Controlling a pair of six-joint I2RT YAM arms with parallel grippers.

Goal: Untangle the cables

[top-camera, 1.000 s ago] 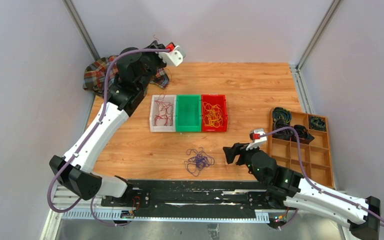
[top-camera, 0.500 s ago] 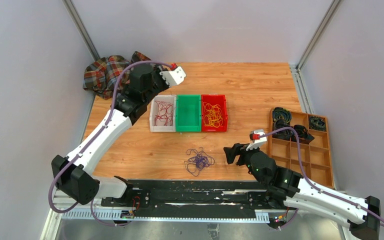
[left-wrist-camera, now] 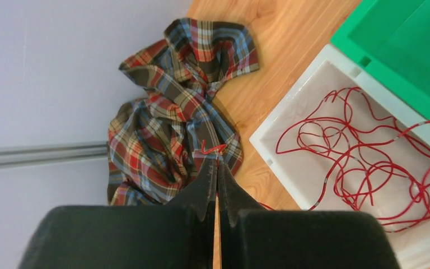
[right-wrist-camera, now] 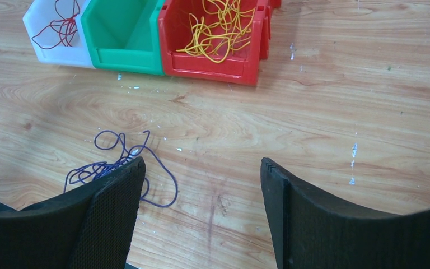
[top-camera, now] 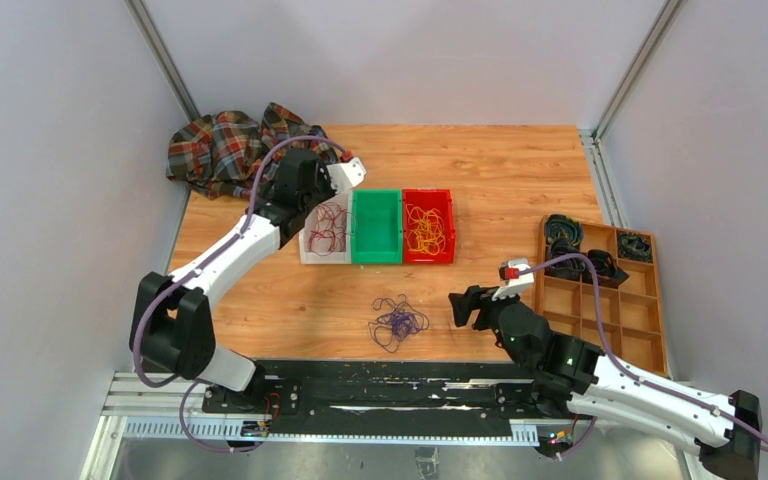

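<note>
Dark red cables (top-camera: 327,228) lie looped in the white bin (top-camera: 305,240); they also show in the left wrist view (left-wrist-camera: 364,151). My left gripper (top-camera: 310,203) hangs over the bin's back left corner, shut on a red cable end (left-wrist-camera: 213,148) that sticks out past the tips (left-wrist-camera: 217,162). Yellow cables (top-camera: 426,228) lie in the red bin (top-camera: 450,225). A purple cable tangle (top-camera: 397,322) lies on the table, near the front. My right gripper (top-camera: 460,305) is open and empty just right of it, the tangle (right-wrist-camera: 112,165) beside its left finger (right-wrist-camera: 117,190).
A green bin (top-camera: 376,258) stands between the white and red bins. A plaid cloth (top-camera: 220,150) lies bunched at the back left corner. A wooden compartment tray (top-camera: 600,300) with black coiled rings stands at the right edge.
My left arm has come down and forward from high at the back to just over the white bin, uncovering the plaid cloth. The right arm has not moved.
</note>
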